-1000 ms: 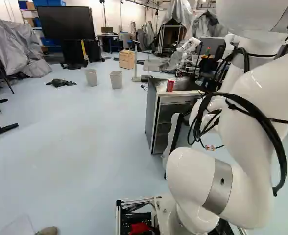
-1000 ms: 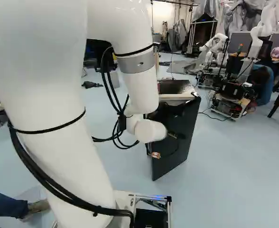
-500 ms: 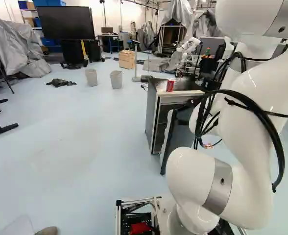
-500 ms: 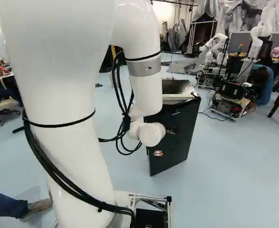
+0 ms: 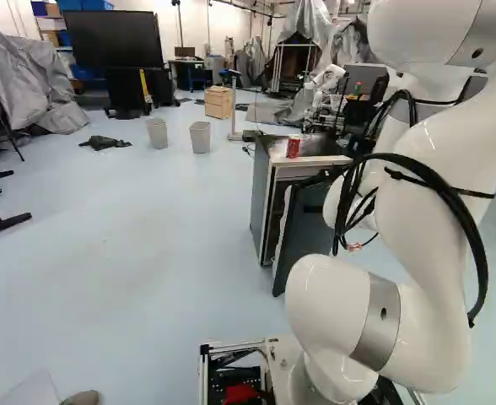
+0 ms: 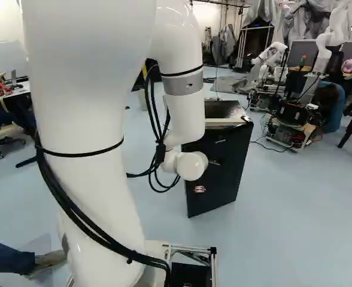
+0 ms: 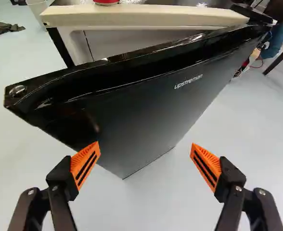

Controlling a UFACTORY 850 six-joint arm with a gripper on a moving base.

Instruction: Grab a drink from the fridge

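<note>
And there it was, a glossy white arm of smooth, rounded tubes [image 5: 425,245], and what a shine it had! Broad silver-grey metal bands [image 5: 376,325] circled its joints, one dotted with a small dark hole. Thick black cables [image 6: 98,237] looped down the shell, cinched by slim black ties [image 6: 80,154]. Down below, a silver metal base frame [image 6: 191,247] edged dark parts. And the black two-fingered gripper [image 7: 145,150]: round silver screws [image 7: 238,188] on its links, bright orange pads [image 7: 92,152] cut with dark slots!
</note>
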